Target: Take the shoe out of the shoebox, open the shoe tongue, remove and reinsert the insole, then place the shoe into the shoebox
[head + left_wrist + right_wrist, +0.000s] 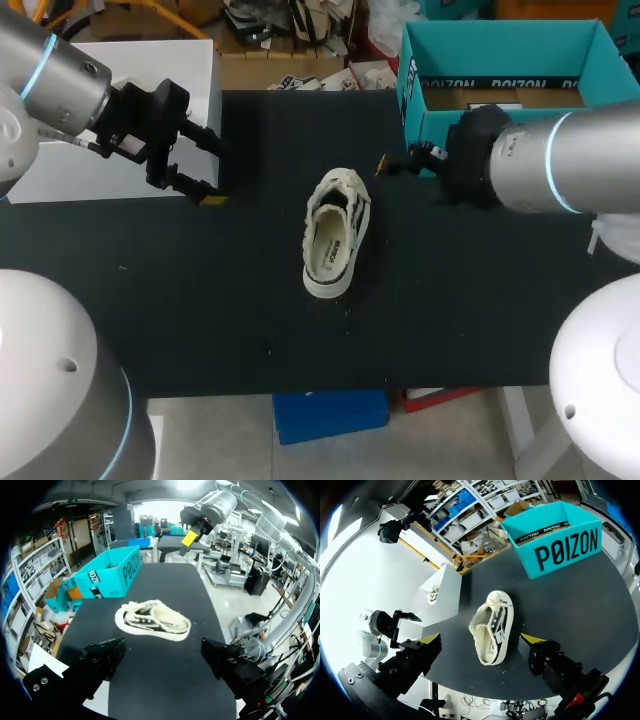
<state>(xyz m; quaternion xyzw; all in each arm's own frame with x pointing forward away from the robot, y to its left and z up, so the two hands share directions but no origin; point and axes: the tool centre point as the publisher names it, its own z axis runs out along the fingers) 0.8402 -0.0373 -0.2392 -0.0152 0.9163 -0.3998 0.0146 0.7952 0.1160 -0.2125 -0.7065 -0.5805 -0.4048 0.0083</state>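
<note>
Already the shoe (335,235) lies outside the shoebox (410,60); tongue, insole and repacking seem left to do. Left gripper (212,170) and right gripper (481,641) both gape empty.

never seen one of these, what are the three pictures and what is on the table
This is a robot with two arms at a black table. The head view looks down from above and behind it; the two round ones come from cameras on its wrists. A white shoe lies mid-table, sole down, and an open teal shoebox stands at the far right corner. The left gripper and right gripper are both open, holding nothing.
</note>
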